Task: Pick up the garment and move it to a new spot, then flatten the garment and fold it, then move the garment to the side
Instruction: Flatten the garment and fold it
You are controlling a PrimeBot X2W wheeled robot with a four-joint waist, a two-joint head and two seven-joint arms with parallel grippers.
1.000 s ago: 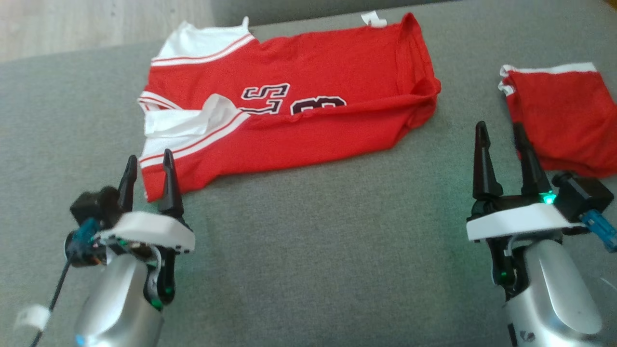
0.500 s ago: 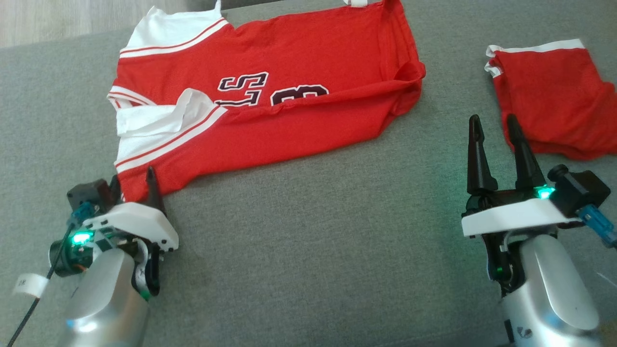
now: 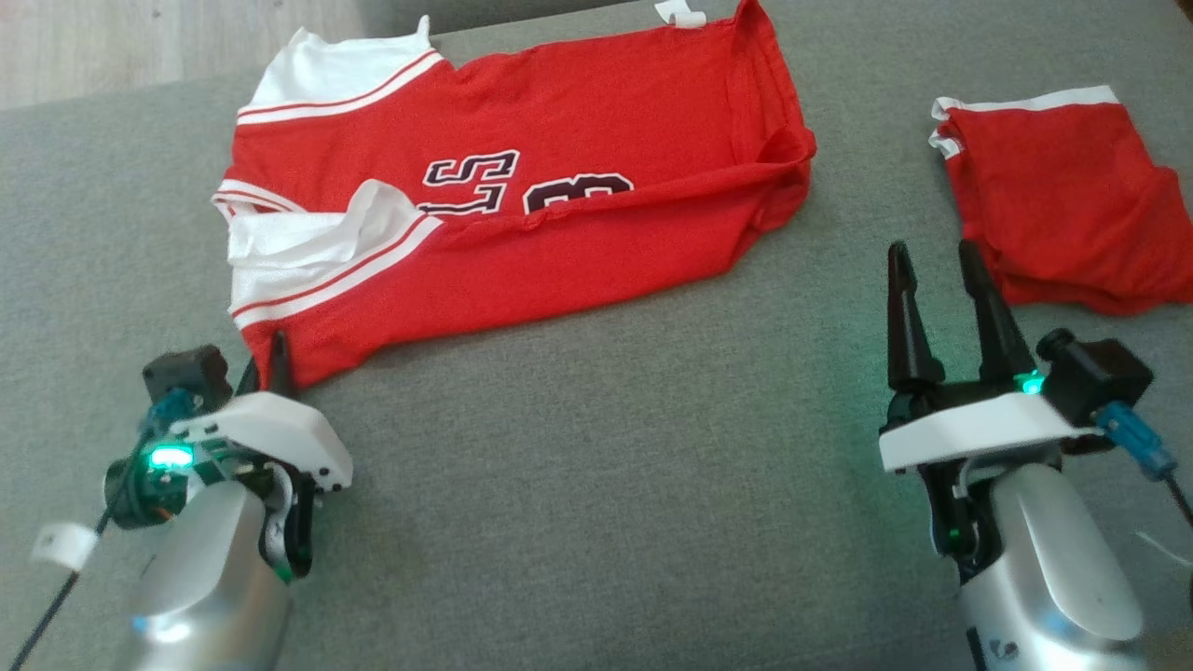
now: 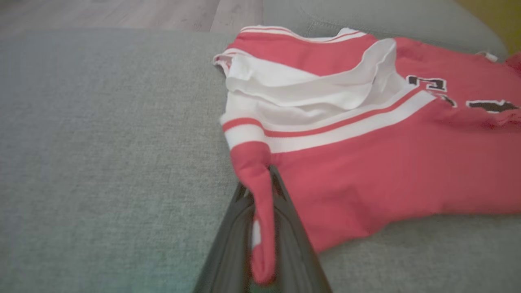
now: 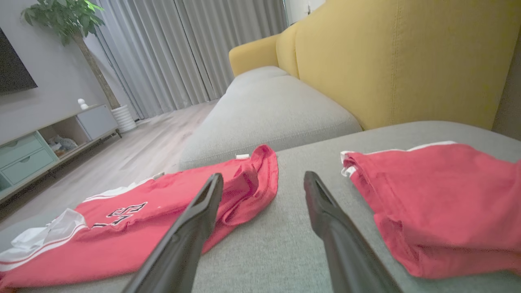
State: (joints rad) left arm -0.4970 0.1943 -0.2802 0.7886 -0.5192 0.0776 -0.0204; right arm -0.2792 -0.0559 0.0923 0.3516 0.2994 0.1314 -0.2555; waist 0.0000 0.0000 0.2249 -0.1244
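Left gripper (image 4: 260,179) clenched on the near corner of the red jersey (image 3: 578,252). In the wrist view a tongue of red cloth is pinched between the two dark tapering fingers, its end hanging toward the camera. Left arm sits low at the lower left of the head view: silver forearm angled up to the shirt, white wrist shell, green light lit. Right gripper (image 3: 932,253) released, fingers spread in a V with nothing between them, over bare cushion near a second garment

Grey sofa cushion (image 3: 606,485): coarse woven fabric, flat. The jersey lies spread across its far-left part. Soft knit, folded lengthwise, dark outlined numerals partly tucked under the fold. White striped trim and a crumpled white panel at its left end, cloth bunched at its right end. Folded red garment (image 3: 1053,205) with white edging, roughly square, well apart to the right

Count: two grippers, two red garments

Farther off: yellow sofa back (image 5: 386,61), pale wood floor (image 3: 93,47), grey curtains (image 5: 183,49), potted plant (image 5: 61,20)
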